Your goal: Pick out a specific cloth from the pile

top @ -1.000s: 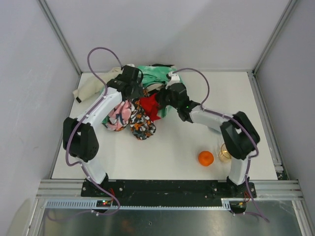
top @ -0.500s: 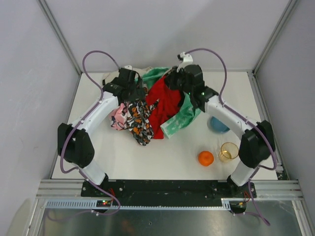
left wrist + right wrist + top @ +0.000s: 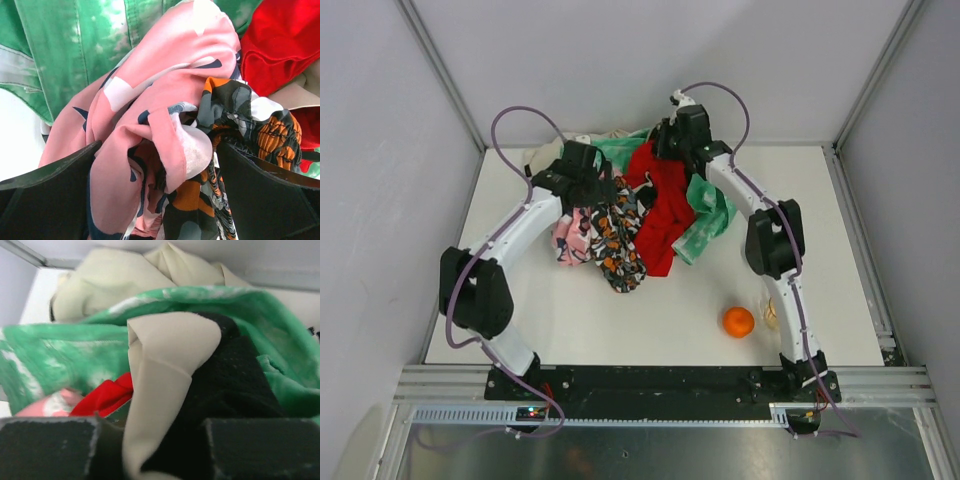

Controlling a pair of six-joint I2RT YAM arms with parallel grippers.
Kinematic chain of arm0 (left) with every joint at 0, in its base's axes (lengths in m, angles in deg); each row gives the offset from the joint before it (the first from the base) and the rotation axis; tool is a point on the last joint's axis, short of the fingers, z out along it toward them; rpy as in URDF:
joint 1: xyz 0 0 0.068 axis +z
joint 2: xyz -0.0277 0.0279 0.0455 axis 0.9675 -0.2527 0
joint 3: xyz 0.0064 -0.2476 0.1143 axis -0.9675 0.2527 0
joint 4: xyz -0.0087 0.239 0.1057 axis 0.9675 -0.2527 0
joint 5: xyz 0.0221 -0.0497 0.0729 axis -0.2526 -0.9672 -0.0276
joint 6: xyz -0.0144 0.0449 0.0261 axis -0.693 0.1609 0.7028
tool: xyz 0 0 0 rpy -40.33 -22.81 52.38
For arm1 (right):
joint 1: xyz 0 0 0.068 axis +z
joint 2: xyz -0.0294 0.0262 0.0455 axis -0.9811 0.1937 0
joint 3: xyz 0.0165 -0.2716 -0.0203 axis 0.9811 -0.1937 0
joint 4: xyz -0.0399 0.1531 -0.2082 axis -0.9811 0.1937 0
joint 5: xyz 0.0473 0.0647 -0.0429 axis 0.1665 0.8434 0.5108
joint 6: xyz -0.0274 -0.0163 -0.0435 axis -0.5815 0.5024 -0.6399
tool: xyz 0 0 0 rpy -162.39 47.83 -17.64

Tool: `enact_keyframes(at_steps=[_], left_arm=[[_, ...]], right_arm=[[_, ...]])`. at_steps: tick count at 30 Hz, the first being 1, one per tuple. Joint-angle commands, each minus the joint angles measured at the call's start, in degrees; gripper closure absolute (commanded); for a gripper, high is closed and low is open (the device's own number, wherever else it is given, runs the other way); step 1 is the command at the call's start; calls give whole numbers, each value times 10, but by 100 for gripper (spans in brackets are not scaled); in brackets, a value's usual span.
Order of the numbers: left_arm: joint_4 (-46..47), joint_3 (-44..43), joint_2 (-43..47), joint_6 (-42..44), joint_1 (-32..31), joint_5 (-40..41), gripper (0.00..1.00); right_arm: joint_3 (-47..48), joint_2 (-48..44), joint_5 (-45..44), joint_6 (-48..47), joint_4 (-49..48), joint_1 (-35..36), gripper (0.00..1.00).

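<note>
My left gripper (image 3: 160, 147) gapes over the pile (image 3: 605, 235); right gripper (image 3: 150, 440), I cannot tell; the cloth (image 3: 665, 205), centre frame, seems half-pulled, not separated.

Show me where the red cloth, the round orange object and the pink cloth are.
red cloth (image 3: 665, 215), top view, middle of its draped length.
round orange object (image 3: 739, 321), top view, its centre.
pink cloth (image 3: 165, 95), left wrist view, its broad upper fold.

Bright even light; faint soft shadows beside pile (image 3: 615, 245); right wrist view blurred, left wrist sharp.
</note>
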State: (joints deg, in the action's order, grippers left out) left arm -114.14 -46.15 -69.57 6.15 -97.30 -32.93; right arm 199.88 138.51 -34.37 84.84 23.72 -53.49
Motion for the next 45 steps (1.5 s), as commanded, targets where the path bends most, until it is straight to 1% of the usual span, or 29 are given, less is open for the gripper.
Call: enact_keyframes(at_steps=[1,2,3,6,7,9,10,11,13,17,22,24,27,33,34,36,38,40,41,44,45], left_arm=[[22,6,-17,-5,4,-14,0],[24,6,-20,-5,4,-16,0],[26,6,-23,-7,4,-18,0],[31,4,-31,-10,4,-23,0],[32,4,-33,-11,4,-26,0],[34,1,-36,-12,4,-31,0],[34,1,-34,-12,4,-33,0],[34,1,-32,-12,4,-35,0],[35,6,-20,-12,4,-36,0],[37,19,10,-11,4,-39,0],[40,48,66,-17,3,-58,0],[42,65,92,-23,1,-60,0],[43,93,132,-28,-3,-60,0],[44,146,199,-34,-6,-52,0],[44,152,207,-36,-6,-52,0],[45,163,222,-39,-6,-50,0],[45,170,231,-39,-6,-45,0],[45,173,236,-38,-6,-36,0],[45,175,238,-38,-6,-34,0],[46,175,237,-40,-6,-33,0],[46,174,236,-40,-6,-33,0]], right_arm=[[34,16,7,-15,84,-10,74],[29,2,5,-25,91,-9,69],[17,-12,2,-33,97,-7,61],[-27,-84,-38,-71,118,3,43],[-56,-110,-51,-82,119,8,35],[-126,-172,-81,-104,114,19,13],[-168,-204,-99,-113,110,23,7],[-202,-232,-113,-120,106,28,4],[-285,-299,-130,-132,97,35,1],[-406,-395,-125,-137,78,45,1],[-526,-461,-94,-157,52,68,1],[-549,-461,-102,-169,40,87,1],[-557,-428,-128,-160,19,111,1],[-558,-357,-203,-106,-60,107,1],[-558,-347,-202,-103,-75,100,1],[-557,-328,-181,-100,-102,84,7],[-557,-319,-137,-103,-115,69,17],[-556,-326,-100,-116,-119,64,36],[-556,-332,-91,-128,-122,67,51],[-551,-381,-83,-173,-121,86,86],[-547,-396,-74,-183,-114,92,93]])
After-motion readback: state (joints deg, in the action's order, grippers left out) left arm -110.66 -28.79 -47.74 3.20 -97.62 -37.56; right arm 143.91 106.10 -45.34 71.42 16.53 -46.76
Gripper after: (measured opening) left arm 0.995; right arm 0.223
